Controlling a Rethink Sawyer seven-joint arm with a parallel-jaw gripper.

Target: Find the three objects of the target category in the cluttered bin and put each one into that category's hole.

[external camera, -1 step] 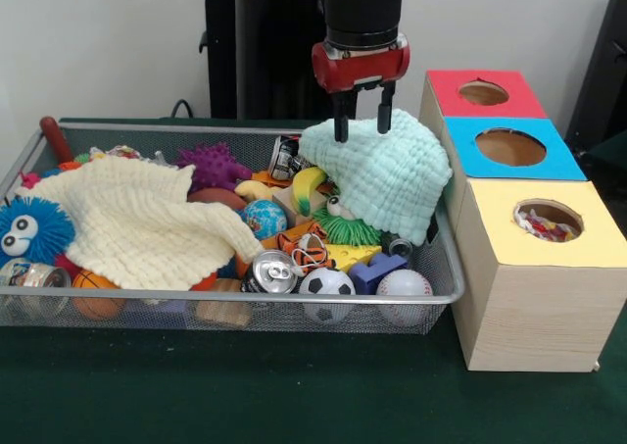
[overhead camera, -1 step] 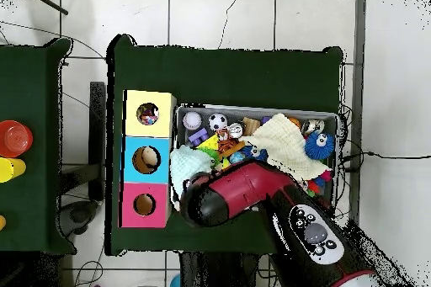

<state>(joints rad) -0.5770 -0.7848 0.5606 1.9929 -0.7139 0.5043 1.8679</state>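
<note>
Bin (external camera, -1 step: 446, 289): wire mesh basket on the green tabletop (external camera, -1 step: 294, 395), packed full; target category not stated, so which three items count can't be told from here.
Contents: soccer ball (external camera, -1 step: 326, 284), baseball (external camera, -1 step: 404, 284), soda can (external camera, -1 step: 271, 271), small globe ball (external camera, -1 step: 265, 218), purple spiky toy (external camera, -1 step: 214, 165), blue fuzzy toy with eyes (external camera, -1 step: 29, 229), cream cloth (external camera, -1 step: 147, 219) spread over the left half.
Mint cloth (external camera, -1 step: 387, 174): draped over the bin's right end, next to the boxes, hiding whatever sits under it.
Gripper (external camera, -1 step: 362, 121): jaws apart, tips down at the top edge of the mint cloth, probably just touching it; contact hard to confirm.
Boxes (external camera, -1 step: 534, 277): three wooden ones in a row just right of the bin, red, blue and yellow tops, one hole each; yellow hole (external camera, -1 step: 548, 220) already shows something inside.
Step, my read: leaving the mint cloth where it lies, gripper open.
Handling: cloth is soft, light, limp; pinch a raised fold near the top, it'll sag and may drag small toys. Balls roll, can is slick; take them across the middle.
</note>
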